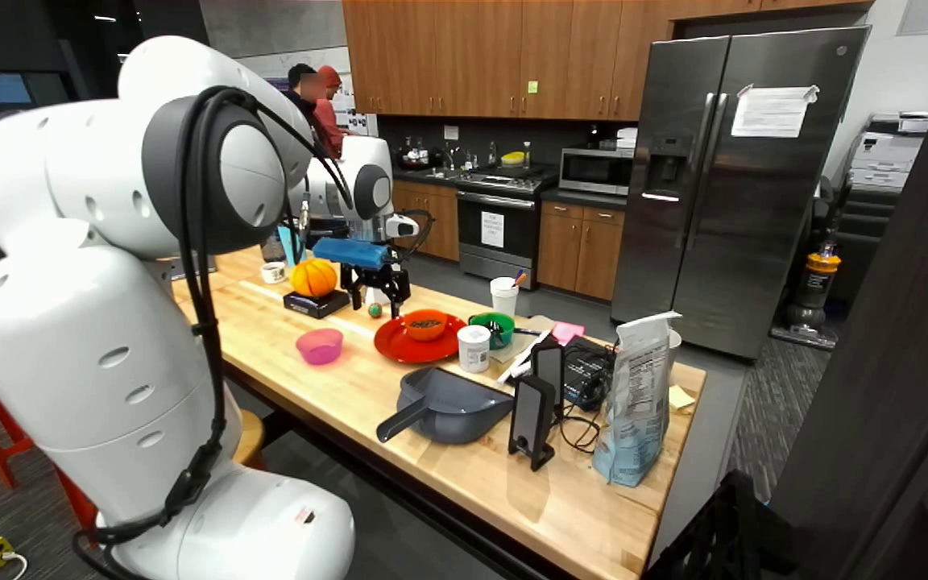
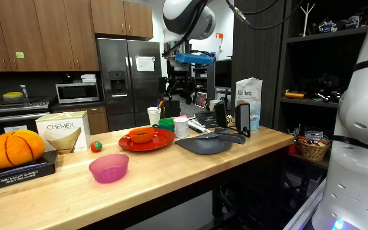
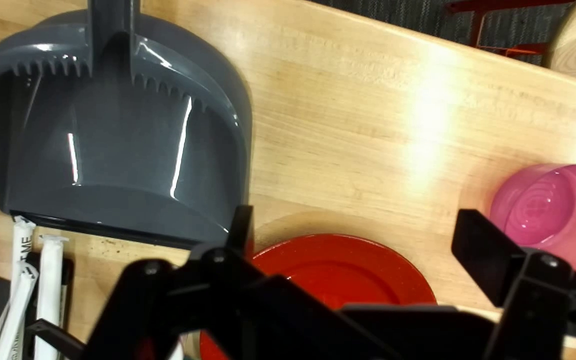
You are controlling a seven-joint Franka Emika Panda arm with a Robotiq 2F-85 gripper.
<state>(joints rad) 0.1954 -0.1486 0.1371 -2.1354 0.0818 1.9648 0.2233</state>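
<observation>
With no grasp made as yet, the gripper (image 3: 358,232) hangs empty, its fingers spread wide, above the red plate (image 3: 338,272). That plate lies flat on the wooden table (image 3: 348,125), bearing the orange bowl (image 2: 141,136), which holds small dark pieces. The gray dustpan (image 3: 108,150) and pink bowl (image 3: 538,210) flank it; in both exterior views, the white tub (image 2: 181,128) and green bowl (image 2: 166,125) stand just beside it, leaving little room there.

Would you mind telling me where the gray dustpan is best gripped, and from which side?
I'd likely take the gray dustpan by its handle, coming from above and closing across its width: the handle is slim, juts out and has nothing over it.
</observation>
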